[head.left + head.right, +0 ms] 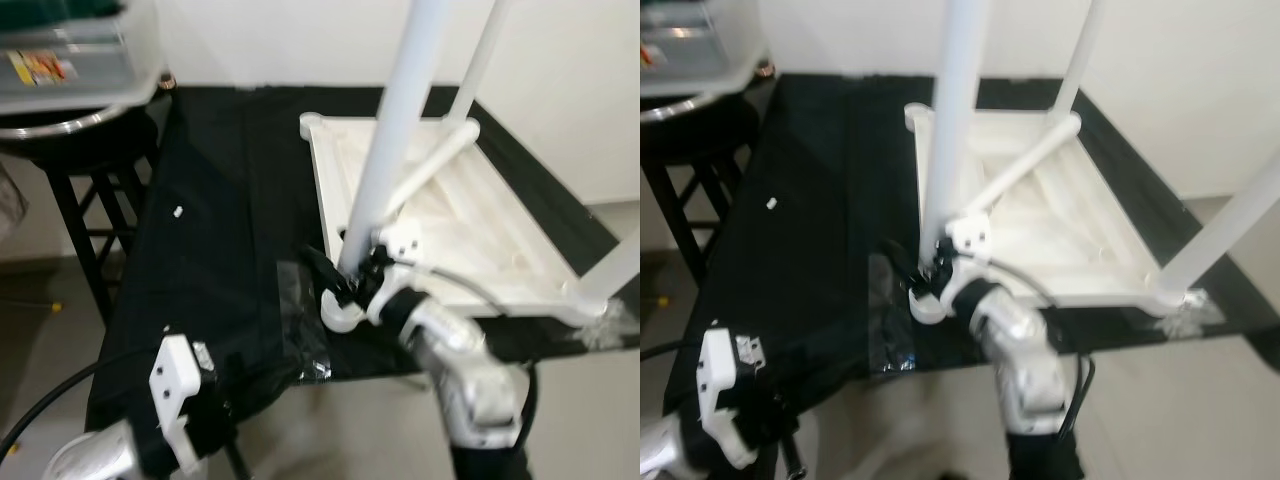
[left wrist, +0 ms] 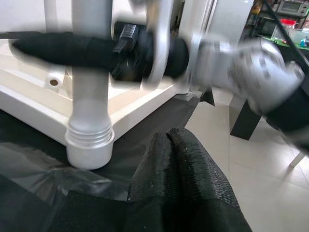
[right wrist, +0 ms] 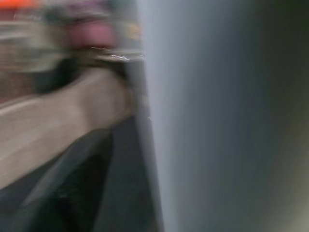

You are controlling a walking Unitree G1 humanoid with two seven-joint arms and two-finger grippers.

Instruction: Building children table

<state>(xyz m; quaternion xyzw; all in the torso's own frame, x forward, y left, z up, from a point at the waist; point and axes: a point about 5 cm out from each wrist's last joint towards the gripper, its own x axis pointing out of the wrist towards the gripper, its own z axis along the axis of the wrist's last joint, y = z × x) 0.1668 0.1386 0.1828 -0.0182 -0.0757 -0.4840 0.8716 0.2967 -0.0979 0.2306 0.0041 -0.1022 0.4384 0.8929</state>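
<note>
Right gripper apparently clamped on white table leg | left gripper closed, empty | plastic bin contents unclear

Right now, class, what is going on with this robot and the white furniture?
The robot is assembling a small white table that lies upside down on a black cloth. Its right gripper is closed around the near table leg low down, close to where its threaded end meets the tabletop's corner. Other legs already stand up from other corners. The left gripper waits shut nearby, by a strip of clear tape.
</note>
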